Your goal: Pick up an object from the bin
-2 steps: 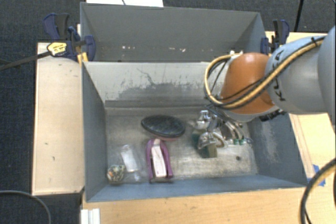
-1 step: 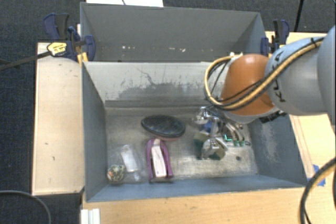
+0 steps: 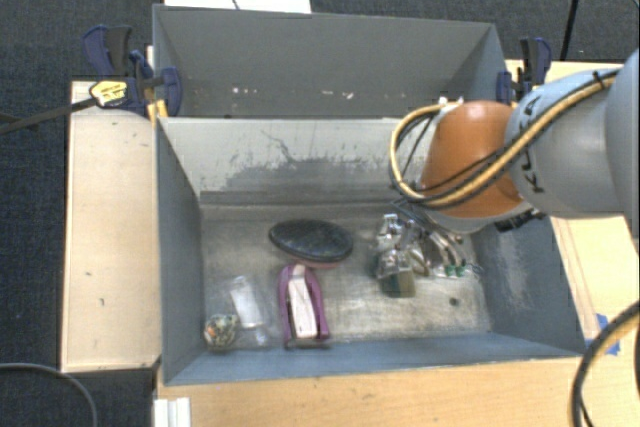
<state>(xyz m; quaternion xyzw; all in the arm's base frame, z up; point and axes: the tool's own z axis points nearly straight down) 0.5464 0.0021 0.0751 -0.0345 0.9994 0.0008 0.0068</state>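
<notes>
Beneath the orange cover point(image 3: 470, 160), the end effector point(image 3: 397, 260) hovers over a dark lump point(image 3: 400, 287), opening indiscernible.

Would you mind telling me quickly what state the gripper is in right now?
Gripper: open or closed cannot be told; it is low in the bin, just right of the dark oval object.

The grey bin point(image 3: 180, 245) carries a dark oval point(image 3: 311, 240) mid-floor and a purple packet point(image 3: 302, 305) just in front. A clear piece point(image 3: 245, 300) and mottled ball point(image 3: 221, 330) lie left, a dark lump point(image 3: 399, 285) right.
</notes>
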